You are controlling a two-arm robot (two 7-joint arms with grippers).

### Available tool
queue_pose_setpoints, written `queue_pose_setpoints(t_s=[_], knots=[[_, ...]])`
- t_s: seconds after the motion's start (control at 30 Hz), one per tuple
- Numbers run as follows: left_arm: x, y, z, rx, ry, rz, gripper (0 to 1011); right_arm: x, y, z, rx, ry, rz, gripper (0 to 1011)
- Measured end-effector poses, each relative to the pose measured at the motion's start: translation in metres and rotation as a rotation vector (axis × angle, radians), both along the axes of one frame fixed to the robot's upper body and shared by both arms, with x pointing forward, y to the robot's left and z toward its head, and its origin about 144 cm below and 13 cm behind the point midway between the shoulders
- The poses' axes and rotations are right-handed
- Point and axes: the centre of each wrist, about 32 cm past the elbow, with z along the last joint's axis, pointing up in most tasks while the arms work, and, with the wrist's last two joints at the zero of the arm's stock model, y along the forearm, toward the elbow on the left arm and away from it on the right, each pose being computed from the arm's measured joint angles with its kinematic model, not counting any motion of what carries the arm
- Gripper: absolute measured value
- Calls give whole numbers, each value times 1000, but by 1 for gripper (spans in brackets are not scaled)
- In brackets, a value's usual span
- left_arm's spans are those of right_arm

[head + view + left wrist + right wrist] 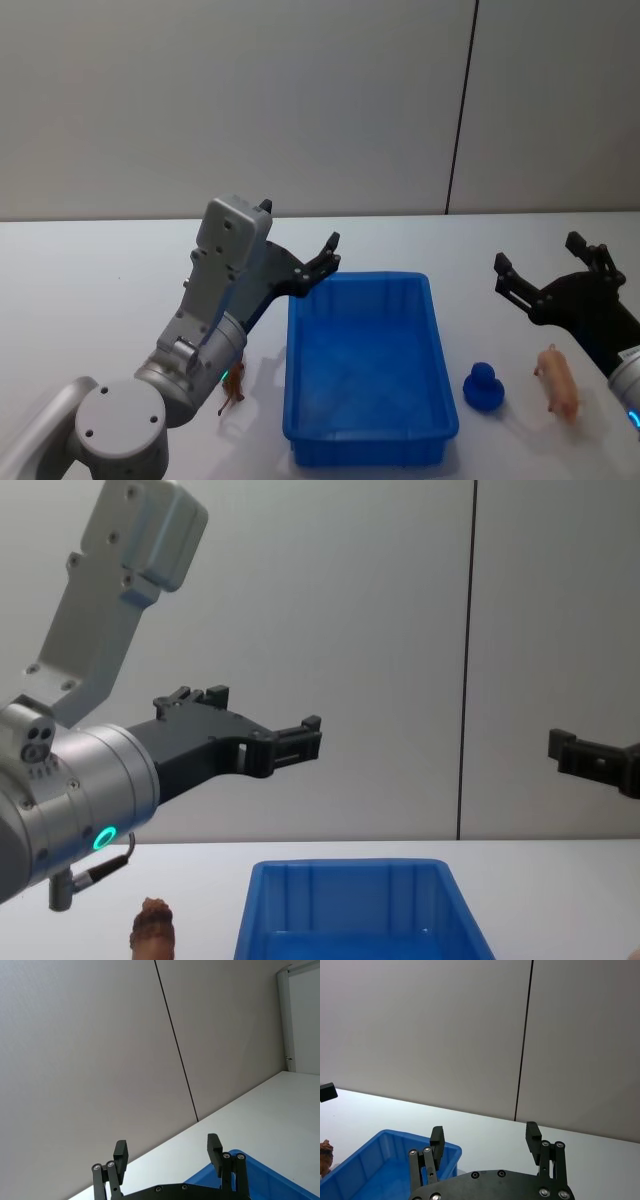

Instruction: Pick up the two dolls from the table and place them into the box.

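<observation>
In the head view, your left gripper (320, 262) is spread at the upper-left corner of the box (365, 370). The brown doll (232, 392) stands on the table (100, 300), lower left, under that arm. Your right gripper (540, 265), also spread, sits just up-left of the pink doll (558, 382). Both wrist views show the fingers wide apart. In the chest view the brown doll is at lower left, seemingly upright.

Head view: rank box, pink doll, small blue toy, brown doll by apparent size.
1. box
2-3. pink doll and small blue toy: near alike, doll longer.
Unranked: brown doll, partly hidden behind the left arm.
</observation>
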Motion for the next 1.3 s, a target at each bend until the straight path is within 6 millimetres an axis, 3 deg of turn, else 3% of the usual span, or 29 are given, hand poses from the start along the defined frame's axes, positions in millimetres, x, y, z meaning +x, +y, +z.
queue_pose_setpoints(t_s=[0.87, 1.3], knots=[[0, 0, 0, 0, 0, 0, 1003, 0, -2, 0, -4, 2, 0, 1001], [0, 0, 0, 0, 0, 0, 1003, -4, -27, -11, -67, 89, 8, 1001]])
